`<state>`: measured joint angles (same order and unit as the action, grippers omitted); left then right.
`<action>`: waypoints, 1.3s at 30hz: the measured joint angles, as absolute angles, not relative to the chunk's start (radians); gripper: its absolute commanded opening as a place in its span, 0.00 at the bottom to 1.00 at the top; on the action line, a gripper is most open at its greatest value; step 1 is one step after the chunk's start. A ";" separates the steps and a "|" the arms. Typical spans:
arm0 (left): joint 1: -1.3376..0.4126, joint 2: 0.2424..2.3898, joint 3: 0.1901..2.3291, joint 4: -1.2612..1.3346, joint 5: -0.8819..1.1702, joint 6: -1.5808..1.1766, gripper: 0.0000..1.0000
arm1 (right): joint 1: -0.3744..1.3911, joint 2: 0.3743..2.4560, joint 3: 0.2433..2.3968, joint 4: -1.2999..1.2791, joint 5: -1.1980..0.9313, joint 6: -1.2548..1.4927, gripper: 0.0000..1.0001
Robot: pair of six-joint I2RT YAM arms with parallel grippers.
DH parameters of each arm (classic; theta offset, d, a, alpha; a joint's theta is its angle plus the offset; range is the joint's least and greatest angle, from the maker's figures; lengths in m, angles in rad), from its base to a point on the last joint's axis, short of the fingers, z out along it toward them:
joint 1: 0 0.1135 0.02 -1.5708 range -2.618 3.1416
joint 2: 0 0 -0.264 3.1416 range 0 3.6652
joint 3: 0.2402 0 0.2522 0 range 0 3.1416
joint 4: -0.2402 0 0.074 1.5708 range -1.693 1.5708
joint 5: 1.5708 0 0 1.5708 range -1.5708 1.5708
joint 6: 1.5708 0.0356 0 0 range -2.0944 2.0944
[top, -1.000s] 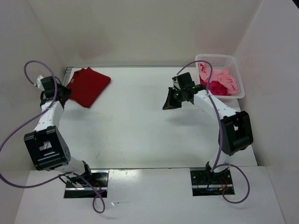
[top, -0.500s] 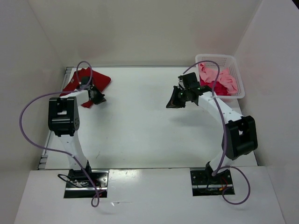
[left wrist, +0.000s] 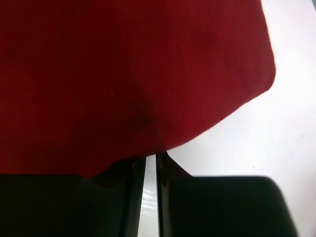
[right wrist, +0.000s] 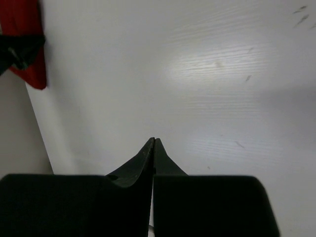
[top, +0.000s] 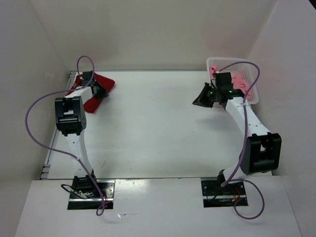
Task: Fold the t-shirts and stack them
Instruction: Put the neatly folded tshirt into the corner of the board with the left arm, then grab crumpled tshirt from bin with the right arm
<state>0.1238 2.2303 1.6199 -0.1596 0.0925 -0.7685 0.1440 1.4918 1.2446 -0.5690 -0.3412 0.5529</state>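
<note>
Table [top: 148,128] carries the folded dark red t-shirt [left wrist: 123,74] at its far left corner and a mesh basket [top: 253,74] holding a pink t-shirt [top: 242,81] at far right. Left gripper [left wrist: 146,160], jaws barely parted, noses the red edge and could rumple the fold. Right gripper [right wrist: 153,143] is closed and empty.

Overhead spans table [top: 148,128]; left wrist close; all share red shirt [top: 107,83].
</note>
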 measured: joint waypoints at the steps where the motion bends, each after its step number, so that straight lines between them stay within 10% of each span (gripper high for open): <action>1: 0.133 2.236 1.632 -0.163 0.089 -0.764 0.24 | 0.109 1.490 1.245 -0.569 -0.340 0.553 0.01; 5: 0.156 2.239 1.648 -0.174 0.076 -0.760 0.38 | -0.002 1.495 1.267 -0.570 -0.324 0.555 0.03; 13: 0.161 2.115 1.560 -0.150 0.131 -0.764 1.00 | -0.095 1.624 1.492 -0.567 -0.200 0.540 0.29; 22: -0.078 1.739 1.301 -0.060 0.258 -0.738 0.89 | -0.149 1.883 1.673 -0.569 0.106 0.498 0.59; 39: -0.354 1.520 0.926 -0.097 0.371 -0.773 0.81 | -0.148 2.076 1.872 -0.575 0.249 0.459 0.58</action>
